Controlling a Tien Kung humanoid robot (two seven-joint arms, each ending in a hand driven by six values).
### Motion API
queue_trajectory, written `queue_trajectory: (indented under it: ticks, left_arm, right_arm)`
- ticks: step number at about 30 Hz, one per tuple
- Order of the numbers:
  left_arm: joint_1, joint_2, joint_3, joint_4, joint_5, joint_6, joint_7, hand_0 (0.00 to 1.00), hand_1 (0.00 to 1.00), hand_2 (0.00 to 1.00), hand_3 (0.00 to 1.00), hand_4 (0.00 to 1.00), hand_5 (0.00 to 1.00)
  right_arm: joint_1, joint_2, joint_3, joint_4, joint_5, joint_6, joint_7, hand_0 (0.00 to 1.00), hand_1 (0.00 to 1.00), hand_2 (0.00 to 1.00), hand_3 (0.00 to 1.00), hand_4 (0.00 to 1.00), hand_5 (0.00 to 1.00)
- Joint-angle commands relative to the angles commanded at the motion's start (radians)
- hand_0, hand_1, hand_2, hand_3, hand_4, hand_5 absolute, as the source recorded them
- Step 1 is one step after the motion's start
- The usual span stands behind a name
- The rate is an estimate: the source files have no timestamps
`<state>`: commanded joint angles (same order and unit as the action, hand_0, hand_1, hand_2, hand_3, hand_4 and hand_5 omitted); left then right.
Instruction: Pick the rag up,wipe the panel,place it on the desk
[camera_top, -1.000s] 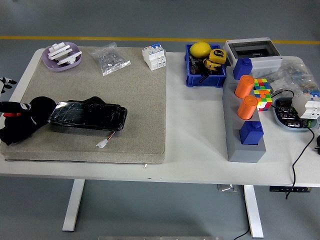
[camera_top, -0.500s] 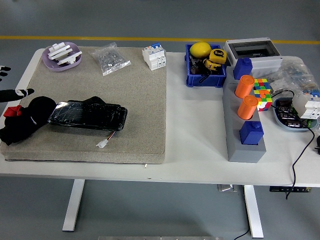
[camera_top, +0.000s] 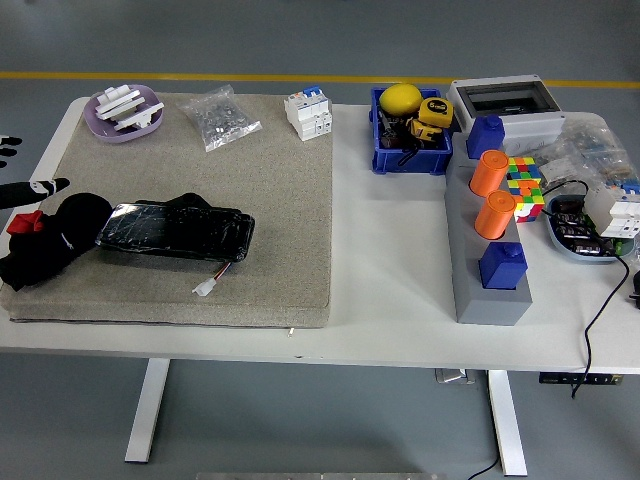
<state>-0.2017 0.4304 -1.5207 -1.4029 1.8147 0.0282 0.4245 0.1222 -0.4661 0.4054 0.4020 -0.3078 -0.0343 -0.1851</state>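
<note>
The black rag (camera_top: 52, 245) lies crumpled on the grey mat (camera_top: 270, 200) at its left edge, touching the left end of the black glossy panel (camera_top: 178, 232). A bit of black cloth also shows behind the panel's far edge. The panel lies flat, with a short wire and white plug at its front right. My left hand (camera_top: 22, 185) is at the picture's left edge, just left of and above the rag, with its fingers spread and holding nothing. My right arm is out of view.
On the mat's far side are a purple dish with white parts (camera_top: 124, 110), a bag of screws (camera_top: 220, 117) and a white breaker (camera_top: 308, 113). To the right stand a blue bin (camera_top: 410, 130), a grey block with orange cylinders (camera_top: 488, 250) and a cube (camera_top: 523, 185).
My left hand has let go of the rag and drawn back to the left edge with fingers spread. The rag stays on the mat beside the panel.
</note>
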Motion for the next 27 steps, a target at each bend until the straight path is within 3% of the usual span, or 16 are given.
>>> queue_trajectory:
  ticks: [27]
  left_arm:
    - [0.003,-0.009,0.007,0.023,-0.028,0.013,-0.031,0.696,0.79,0.806,0.796,0.998,0.365]
  right_arm:
    - [-0.004,0.002,0.012,0.0,-0.001,0.002,0.001,0.742,0.55,0.662,0.63,0.998,0.62]
